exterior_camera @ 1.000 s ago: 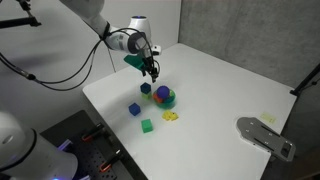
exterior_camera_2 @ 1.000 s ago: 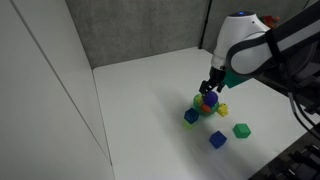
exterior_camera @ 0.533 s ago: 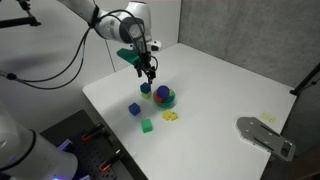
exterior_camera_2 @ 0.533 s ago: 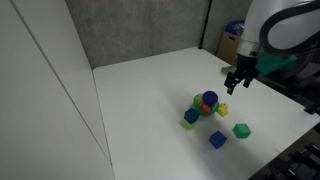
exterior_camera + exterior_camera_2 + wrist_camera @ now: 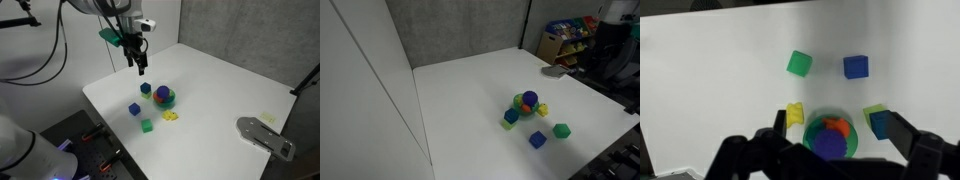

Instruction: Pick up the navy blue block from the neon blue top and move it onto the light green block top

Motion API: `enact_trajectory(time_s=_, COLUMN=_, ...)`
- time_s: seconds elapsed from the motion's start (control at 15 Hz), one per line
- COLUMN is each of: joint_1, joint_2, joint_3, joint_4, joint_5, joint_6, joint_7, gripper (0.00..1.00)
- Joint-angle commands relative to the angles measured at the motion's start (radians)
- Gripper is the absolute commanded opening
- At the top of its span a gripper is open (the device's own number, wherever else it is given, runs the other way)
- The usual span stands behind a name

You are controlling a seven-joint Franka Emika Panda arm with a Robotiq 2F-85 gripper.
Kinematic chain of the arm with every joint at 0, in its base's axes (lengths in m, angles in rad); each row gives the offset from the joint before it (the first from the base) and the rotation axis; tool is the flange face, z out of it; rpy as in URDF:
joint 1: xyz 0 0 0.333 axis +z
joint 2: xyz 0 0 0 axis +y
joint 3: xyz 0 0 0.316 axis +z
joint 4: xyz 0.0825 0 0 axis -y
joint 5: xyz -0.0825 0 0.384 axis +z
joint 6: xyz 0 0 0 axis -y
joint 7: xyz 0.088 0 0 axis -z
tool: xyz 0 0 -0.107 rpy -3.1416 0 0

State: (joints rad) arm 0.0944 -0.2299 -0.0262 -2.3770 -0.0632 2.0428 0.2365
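The navy blue block [image 5: 881,125] rests on the light green block [image 5: 872,110], beside the green dish; the pair shows in both exterior views [image 5: 146,88] [image 5: 510,116]. The neon blue cube [image 5: 855,67] stands alone on the table, with nothing on it, and shows in both exterior views [image 5: 135,109] [image 5: 537,140]. My gripper [image 5: 138,63] is open and empty, raised high above the table behind the blocks. In the wrist view its fingers [image 5: 838,125] frame the dish and the stacked pair from well above.
A blue-purple dome with an orange piece sits in a green dish [image 5: 808,128] [image 5: 165,97] [image 5: 528,100]. A flat yellow piece [image 5: 795,115] lies next to it. A deeper green cube [image 5: 799,63] [image 5: 147,125] [image 5: 561,130] stands apart. A grey clamp [image 5: 265,135] sits at the table corner.
My gripper has lifted up and back, away from the stacked blocks, and has left the frame in an exterior view. The blocks have not moved.
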Motion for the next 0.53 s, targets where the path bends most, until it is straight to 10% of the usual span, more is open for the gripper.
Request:
enact_trajectory(time_s=0.0, joint_1=-0.035, joint_2=-0.134, joint_3=0.014, joint_4=-0.029, joint_5=0.063, joint_6=-0.074, joint_7=-0.054, gripper=1.0)
enact_trajectory(time_s=0.47, joint_1=-0.058, joint_2=-0.163, joint_3=0.037, joint_4=-0.023, joint_5=0.063, joint_6=-0.094, joint_7=-0.034, gripper=1.0)
